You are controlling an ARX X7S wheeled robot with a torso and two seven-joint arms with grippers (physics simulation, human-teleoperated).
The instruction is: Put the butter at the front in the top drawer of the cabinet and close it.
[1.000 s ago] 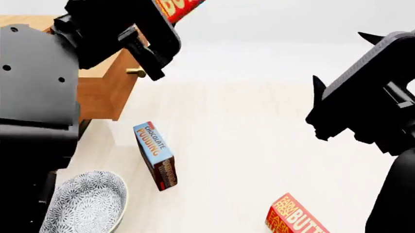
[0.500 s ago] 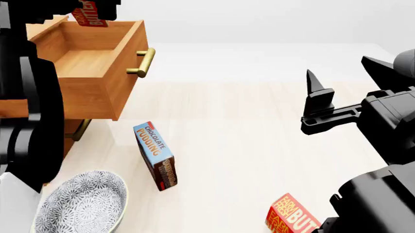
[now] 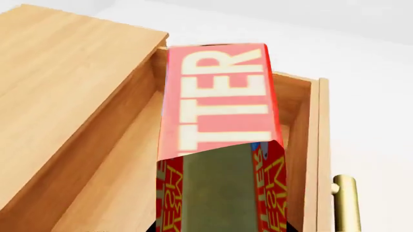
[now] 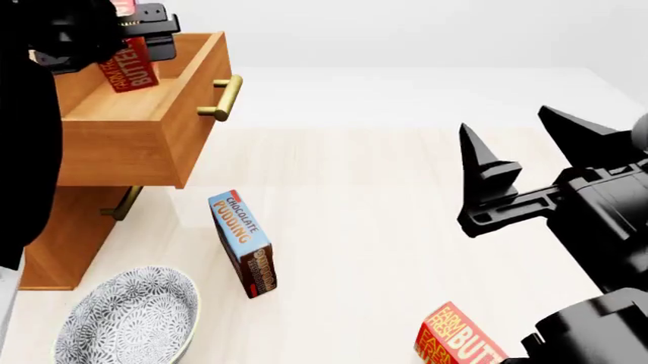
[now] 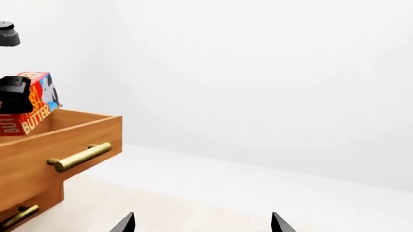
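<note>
My left gripper (image 4: 127, 30) is shut on a red-orange butter carton (image 4: 132, 64) and holds it tilted over the open top drawer (image 4: 152, 121) of the cabinet (image 4: 61, 243). In the left wrist view the carton (image 3: 219, 121) fills the middle, above the drawer's wooden inside (image 3: 123, 183). The right wrist view shows the held carton (image 5: 32, 104) sticking up above the drawer front (image 5: 65, 145). A second identical butter carton (image 4: 460, 341) lies on the floor at the front right. My right gripper (image 4: 526, 148) is open and empty, hovering at the right.
A Chocolate Pudding box (image 4: 243, 243) stands on the pale floor before the cabinet. A patterned grey bowl (image 4: 127, 318) sits at the front left. The drawer's brass handle (image 4: 223, 98) sticks out right. A lower drawer's handle (image 4: 124, 205) shows under it.
My left gripper has moved back and down with the butter carton, from high above to just over the open drawer. My right gripper has shifted slightly left and lower.
</note>
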